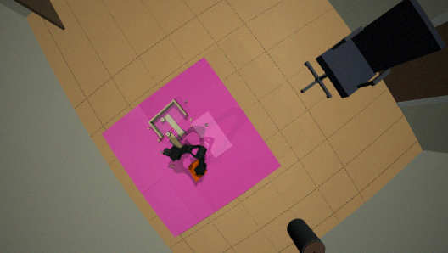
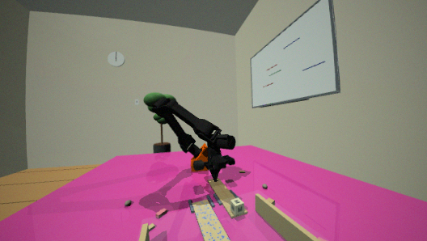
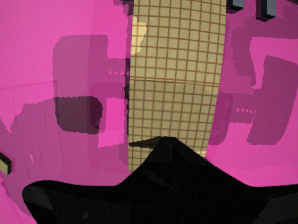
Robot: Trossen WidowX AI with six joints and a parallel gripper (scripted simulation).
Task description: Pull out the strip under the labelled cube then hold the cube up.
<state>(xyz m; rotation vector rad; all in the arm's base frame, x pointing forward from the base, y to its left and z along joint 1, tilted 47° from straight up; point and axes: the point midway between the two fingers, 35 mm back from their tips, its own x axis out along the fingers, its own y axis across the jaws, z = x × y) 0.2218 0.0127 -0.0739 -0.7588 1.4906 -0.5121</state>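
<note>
A tan strip with a brown grid (image 1: pixel 175 141) (image 2: pixel 223 193) (image 3: pixel 175 60) lies on the pink surface, stretching from between dark rails towards the arm. The labelled cube (image 1: pixel 168 134) (image 2: pixel 237 206), white with dark markings, stands on the strip's end away from the arm. Its letter is too blurred to read. My gripper (image 2: pixel 215 180) (image 3: pixel 168 143) is shut, with nothing seen between the fingers. Its tips are down on or just over the strip's near end, at the opposite end from the cube. The strip's very end is hidden behind the fingers in the wrist view.
A blue-speckled strip (image 1: pixel 174 125) (image 2: pixel 209 222) lies alongside, with another small pale block (image 1: pixel 162 120) near it. A low tan wall (image 1: pixel 161 112) (image 2: pixel 283 216) surrounds the far side. Dark rails (image 2: pixel 192 206) (image 3: pixel 267 9) stand beside the strips. Pebbles (image 2: pixel 128 203) (image 2: pixel 264 186) and small blocks (image 2: pixel 162 213) lie around.
</note>
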